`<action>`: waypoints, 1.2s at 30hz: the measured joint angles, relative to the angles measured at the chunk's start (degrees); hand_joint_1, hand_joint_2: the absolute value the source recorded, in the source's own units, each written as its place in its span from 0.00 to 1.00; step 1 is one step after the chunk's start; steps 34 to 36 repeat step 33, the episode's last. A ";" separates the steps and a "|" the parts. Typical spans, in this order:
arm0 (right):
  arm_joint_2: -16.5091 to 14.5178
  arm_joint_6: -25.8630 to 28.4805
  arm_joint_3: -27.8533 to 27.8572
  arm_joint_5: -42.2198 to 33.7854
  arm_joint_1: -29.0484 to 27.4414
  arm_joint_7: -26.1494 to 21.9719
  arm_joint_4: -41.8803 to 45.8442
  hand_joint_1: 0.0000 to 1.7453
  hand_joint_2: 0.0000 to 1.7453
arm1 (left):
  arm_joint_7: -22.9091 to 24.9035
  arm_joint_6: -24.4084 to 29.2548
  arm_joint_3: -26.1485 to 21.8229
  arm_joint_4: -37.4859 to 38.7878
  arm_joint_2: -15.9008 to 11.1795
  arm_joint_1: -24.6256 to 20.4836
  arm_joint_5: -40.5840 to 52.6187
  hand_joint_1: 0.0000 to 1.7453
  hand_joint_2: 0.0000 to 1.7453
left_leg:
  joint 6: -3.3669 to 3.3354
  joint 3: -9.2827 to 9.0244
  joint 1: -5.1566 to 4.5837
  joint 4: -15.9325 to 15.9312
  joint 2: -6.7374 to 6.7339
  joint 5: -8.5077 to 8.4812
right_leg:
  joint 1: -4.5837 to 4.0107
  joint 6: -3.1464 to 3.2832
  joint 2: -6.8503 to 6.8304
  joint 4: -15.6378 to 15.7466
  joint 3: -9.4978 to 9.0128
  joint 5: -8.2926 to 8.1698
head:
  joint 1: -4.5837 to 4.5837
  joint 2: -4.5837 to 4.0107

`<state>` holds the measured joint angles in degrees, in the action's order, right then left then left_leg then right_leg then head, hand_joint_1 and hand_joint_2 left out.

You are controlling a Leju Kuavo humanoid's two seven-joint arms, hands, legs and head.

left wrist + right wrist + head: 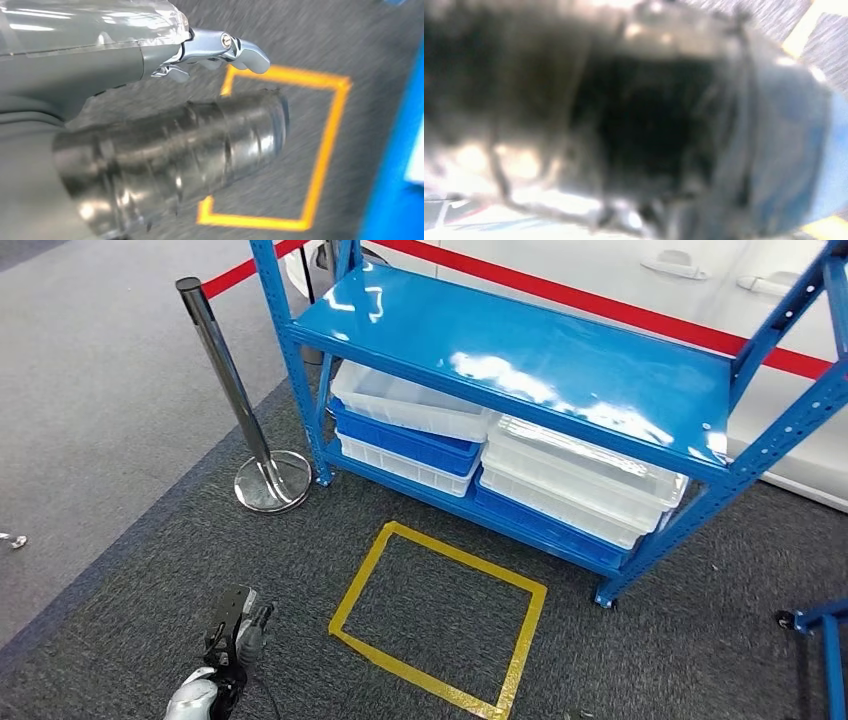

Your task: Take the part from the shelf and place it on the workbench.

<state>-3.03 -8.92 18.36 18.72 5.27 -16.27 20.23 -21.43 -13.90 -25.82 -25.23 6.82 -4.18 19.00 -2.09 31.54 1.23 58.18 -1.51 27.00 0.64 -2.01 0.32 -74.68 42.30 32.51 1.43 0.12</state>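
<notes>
One blue shelf (520, 350), glossy top board bare.
Left hand (235, 635) low before yellow floor square (440, 615), fingers extended, holding nothing; right hand's (634, 120) state unreadable, blurred.

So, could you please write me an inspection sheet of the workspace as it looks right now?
Surface: grey carpet floor with a yellow tape rectangle marked in front of the blue metal shelf unit; no workbench seen.
Job's things: shelf top bare and glossy; white and blue plastic trays stacked on the lower level; no loose part seen.
Clutter: small pale object on the floor at the far left, too small to identify.
Hands: left hand hangs low over the carpet, holding nothing visible; right hand too blurred to judge.
Cables: nothing seen.
Surroundings: chrome stanchion post with red barrier belt; white surface behind it.
</notes>
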 joint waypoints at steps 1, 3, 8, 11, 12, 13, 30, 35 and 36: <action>0.32 0.32 -0.09 -0.82 -0.25 1.41 -1.13 0.00 0.00 | 1.36 1.11 0.39 1.34 -0.44 0.16 -0.29 0.00 1.00 | 0.06 -0.18 0.00 0.02 -0.78 0.25 | 0.06 -0.01 -0.12 0.76 -0.22 -1.15 | 0.01 0.01; 1.07 1.69 0.27 -3.49 -1.20 5.91 -3.25 0.00 0.00 | 5.85 4.30 0.75 4.21 -1.32 0.90 -1.57 0.00 1.00 | 0.37 -0.93 0.00 -0.01 -2.21 0.91 | -0.02 0.32 -1.38 7.96 -3.76 -5.02 | -0.02 0.01; 2.15 6.42 4.32 -10.65 -5.13 15.60 -6.66 0.00 0.00 | 15.35 9.71 -0.35 9.52 -3.12 5.17 -4.84 0.00 1.00 | 2.06 -2.80 -0.28 -0.51 -4.97 2.35 | -1.06 2.22 -2.57 15.72 -7.94 -6.89 | 0.08 0.00; 2.41 7.72 6.40 -12.43 -6.17 17.28 -7.54 0.00 0.00 | 17.74 10.87 -0.85 10.73 -3.79 5.80 -5.28 0.00 1.00 | 2.68 -2.11 -0.01 2.20 -1.91 4.60 | -0.55 3.27 -1.17 16.78 -8.72 -7.08 | 0.32 0.01; 2.42 8.29 7.41 -13.57 -6.20 17.71 -7.68 0.00 0.00 | 18.95 11.50 -1.25 11.11 -3.96 5.96 -5.63 0.00 1.00 | 2.75 -0.65 0.07 5.41 -0.32 6.33 | -0.45 3.56 -0.66 16.93 -8.93 -7.07 | 0.41 0.01; 2.40 8.73 8.55 -14.78 -6.19 17.97 -7.77 0.00 0.00 | 20.12 12.14 -1.74 11.43 -4.06 6.26 -6.13 0.00 1.00 | 2.78 1.29 0.08 9.30 0.53 8.13 | -0.45 3.80 -0.05 16.93 -9.03 -7.01 | 0.44 0.00; 2.01 0.44 4.68 -8.10 -7.85 14.53 -6.32 0.00 1.00 | 19.10 9.55 3.77 11.15 -4.72 8.24 -1.16 0.00 1.00 | 1.74 -0.12 -0.47 0.93 2.82 1.05 | -0.85 3.28 4.43 15.19 -9.31 -5.49 | 0.36 0.01; 2.06 1.59 1.86 -9.46 -8.50 14.75 -5.52 0.00 1.00 | 19.34 10.13 6.59 10.51 -4.90 8.75 -3.47 0.00 1.00 | 1.63 -0.12 -0.48 0.94 2.83 1.13 | -0.84 3.26 4.42 15.29 -9.39 -5.49 | 0.36 0.00; 2.06 1.59 1.86 -9.46 -8.50 14.75 -5.52 0.00 1.00 | 19.34 10.13 6.59 10.51 -4.90 8.75 -3.47 0.00 1.00 | 1.63 -0.12 -0.48 0.94 2.83 1.13 | -0.84 3.26 4.42 15.29 -9.39 -5.49 | 0.36 0.00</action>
